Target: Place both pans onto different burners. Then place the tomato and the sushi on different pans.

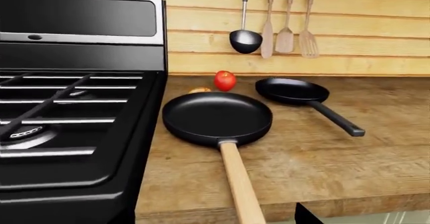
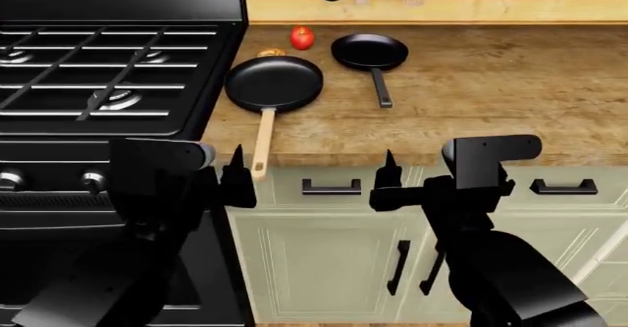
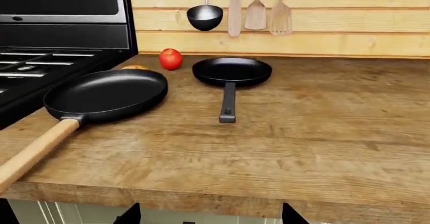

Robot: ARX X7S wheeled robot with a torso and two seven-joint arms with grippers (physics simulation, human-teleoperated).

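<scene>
In front of the table's edge, left tool (image 2: 235, 176) and right tool (image 2: 390, 180) hang empty, jaws apart. Both pans, larger (image 2: 273, 83) and smaller (image 2: 369, 51), tomato (image 2: 302, 37) and sushi (image 2: 272, 51) sit on the table (image 2: 471, 99); nothing is on the burners (image 2: 116, 99) yet.

Sushi (image 1: 199, 90) mostly hidden behind larger pan (image 1: 216, 117); wooden handle (image 1: 242, 186) cropped.

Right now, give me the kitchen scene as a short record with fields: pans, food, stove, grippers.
large pan: on the counter beside the stove, wooden handle toward the robot
small pan: on the counter, right of the large pan
tomato: on the counter, behind and between the pans
sushi: behind the large pan, mostly hidden
burners: no pan on them
left gripper: empty, short of the counter
right gripper: empty, short of the counter
</scene>
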